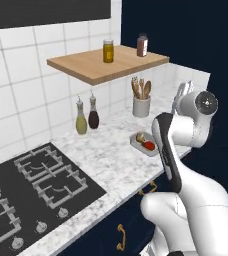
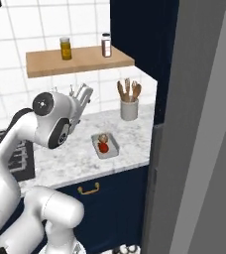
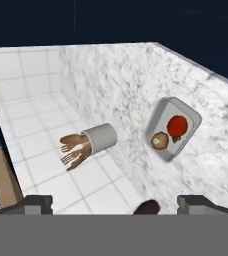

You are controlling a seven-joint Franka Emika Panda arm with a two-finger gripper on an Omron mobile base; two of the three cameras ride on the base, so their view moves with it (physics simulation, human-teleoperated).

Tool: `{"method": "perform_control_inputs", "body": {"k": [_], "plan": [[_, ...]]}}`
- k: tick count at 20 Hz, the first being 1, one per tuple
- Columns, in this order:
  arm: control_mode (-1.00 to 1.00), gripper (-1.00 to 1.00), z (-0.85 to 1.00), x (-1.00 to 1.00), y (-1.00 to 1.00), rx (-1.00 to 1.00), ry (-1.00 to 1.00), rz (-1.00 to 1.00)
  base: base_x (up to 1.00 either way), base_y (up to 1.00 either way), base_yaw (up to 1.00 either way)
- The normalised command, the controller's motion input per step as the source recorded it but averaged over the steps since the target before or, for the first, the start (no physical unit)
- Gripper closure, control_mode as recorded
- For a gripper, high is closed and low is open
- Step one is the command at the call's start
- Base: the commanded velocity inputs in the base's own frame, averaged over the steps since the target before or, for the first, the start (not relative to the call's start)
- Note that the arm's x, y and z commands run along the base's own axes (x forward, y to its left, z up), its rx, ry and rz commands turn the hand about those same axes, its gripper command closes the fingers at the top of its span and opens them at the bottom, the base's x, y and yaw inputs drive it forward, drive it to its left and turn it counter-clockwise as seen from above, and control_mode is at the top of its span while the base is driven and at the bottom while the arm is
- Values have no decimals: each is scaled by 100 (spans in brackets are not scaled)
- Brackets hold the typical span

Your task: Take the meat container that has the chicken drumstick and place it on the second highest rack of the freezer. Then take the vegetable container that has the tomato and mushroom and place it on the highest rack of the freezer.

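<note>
On the marble tabletop (image 1: pixel 101 155) we see a white crock of wooden utensils (image 1: pixel 141 100) against the tiled wall, two bottles (image 1: pixel 87 116) further left, and a gas hob (image 1: pixel 31 192) beyond them. A wooden shelf (image 1: pixel 108 65) above carries two jars (image 2: pixel 65 48).

The tray (image 2: pixel 105 146) with the tomato (image 2: pixel 103 147) and mushroom (image 2: pixel 102 138) lies near the tabletop's front edge. Our gripper (image 3: pixel 115 204) hangs above it with its jaws wide apart and nothing between them; in the hand view the tray sits ahead, well apart from the fingertips (image 3: pixel 36 204).

The right base view shows the grey freezer (image 2: pixel 199 149) door close at the right. In the left base view, our arm covers part of the tray.
</note>
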Motion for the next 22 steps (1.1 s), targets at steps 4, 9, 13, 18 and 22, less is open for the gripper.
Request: {"method": "perform_control_inputs", "body": {"k": [4, 9, 13, 18, 22], "plan": [[-100, -100, -11, 50, -34, 3, 16, 2, 50, -22, -2], [-100, -100, -86, 51, -9, 3, 37, 53, 0, 0, 0], [-100, -100, -100, 9, 0, 0, 39, 80, 0, 0, 0], [-100, -100, -85, 5, 13, -22, 54, 27, 0, 0, 0], [-100, -100, -89, 14, -6, -30, 35, 17, 0, 0, 0]]}}
